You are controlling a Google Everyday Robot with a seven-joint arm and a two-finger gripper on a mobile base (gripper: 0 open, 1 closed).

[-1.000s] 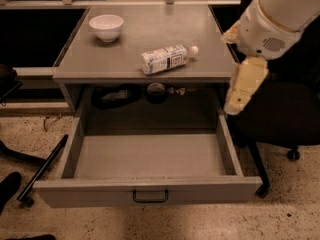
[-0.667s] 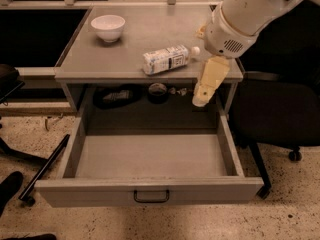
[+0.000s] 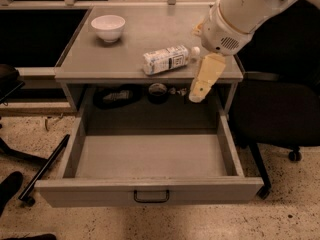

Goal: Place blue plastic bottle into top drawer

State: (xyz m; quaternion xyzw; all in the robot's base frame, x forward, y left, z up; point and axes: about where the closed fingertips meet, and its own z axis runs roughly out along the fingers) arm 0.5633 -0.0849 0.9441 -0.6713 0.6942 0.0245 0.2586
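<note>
Centrally, the grey counter (image 3: 125, 66) fills the far half of the scene. Beneath it the top drawer (image 3: 150, 156) stands pulled fully out toward the near side, its grey inside bare but for a few items at the back. The white arm (image 3: 235, 19) reaches in from the far right, above a dark office chair (image 3: 280, 114).

The blue plastic bottle (image 3: 166, 60) lies on its side near the counter's front edge, cap to the right, where it lay a second ago. A white bowl (image 3: 108, 27) sits at the far left.

The gripper (image 3: 196, 95) has swung left from beside the counter's right edge. It now hangs pointing down just right of the cap, its tip below the counter edge and apart from the bottle. It is wide open.

So this reads as the approach: nothing is grasped yet, and the drawer is ready to receive the bottle.
</note>
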